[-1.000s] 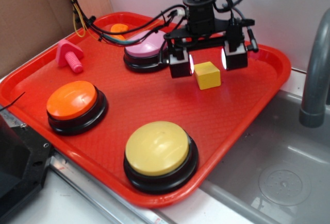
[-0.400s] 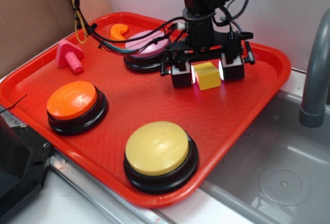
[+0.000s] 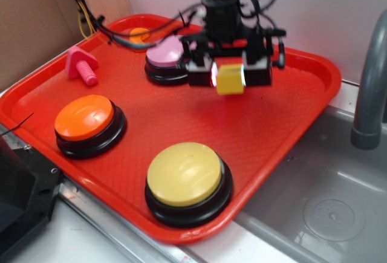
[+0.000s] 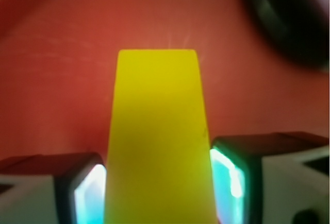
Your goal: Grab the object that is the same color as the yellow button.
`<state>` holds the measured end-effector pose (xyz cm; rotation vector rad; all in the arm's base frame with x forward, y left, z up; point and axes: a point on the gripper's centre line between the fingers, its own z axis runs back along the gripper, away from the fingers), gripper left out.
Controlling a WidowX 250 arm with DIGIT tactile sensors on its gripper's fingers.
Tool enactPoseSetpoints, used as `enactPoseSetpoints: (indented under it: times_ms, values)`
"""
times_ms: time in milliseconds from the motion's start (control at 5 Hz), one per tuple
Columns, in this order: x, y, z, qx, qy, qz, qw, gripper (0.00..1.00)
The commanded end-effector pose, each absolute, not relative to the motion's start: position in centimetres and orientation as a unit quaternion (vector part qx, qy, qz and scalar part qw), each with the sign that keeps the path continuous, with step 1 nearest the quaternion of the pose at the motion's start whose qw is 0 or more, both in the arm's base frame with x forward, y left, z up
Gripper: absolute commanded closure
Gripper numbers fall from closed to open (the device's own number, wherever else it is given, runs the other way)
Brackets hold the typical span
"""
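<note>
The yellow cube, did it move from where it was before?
Yes. The yellow cube went up off the red tray and slightly left, toward the pink button, squeezed in the pincer.

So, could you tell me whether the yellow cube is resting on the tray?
No, the yellow cube hangs clamped in the gripper, clear above the tray.

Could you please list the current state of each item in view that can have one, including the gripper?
Gripper: shut on the yellow cube.
Yellow cube: clamped between the fingers, lifted off the tray.
Yellow button: upright on the tray, untouched.
Orange button: upright, untouched.
Pink button: upright, partly hidden behind the gripper.
Pink bolt: lying on its side.
</note>
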<state>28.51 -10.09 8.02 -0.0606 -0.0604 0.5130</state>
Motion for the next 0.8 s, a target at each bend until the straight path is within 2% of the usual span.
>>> enactPoseSetpoints:
  times_ms: [0,200,400,600]
  values:
    - [27.1,-8.0,19.1,-0.032,-0.034,0.076,0.996,1.0]
    - [25.0,-6.6,22.9,-0.071,-0.041,0.051,0.995,1.0]
    - [23.5,-5.1,25.4,-0.098,-0.051,0.038,0.993,1.0]
    - [23.0,-4.6,25.8,-0.113,-0.058,0.012,0.992,1.0]
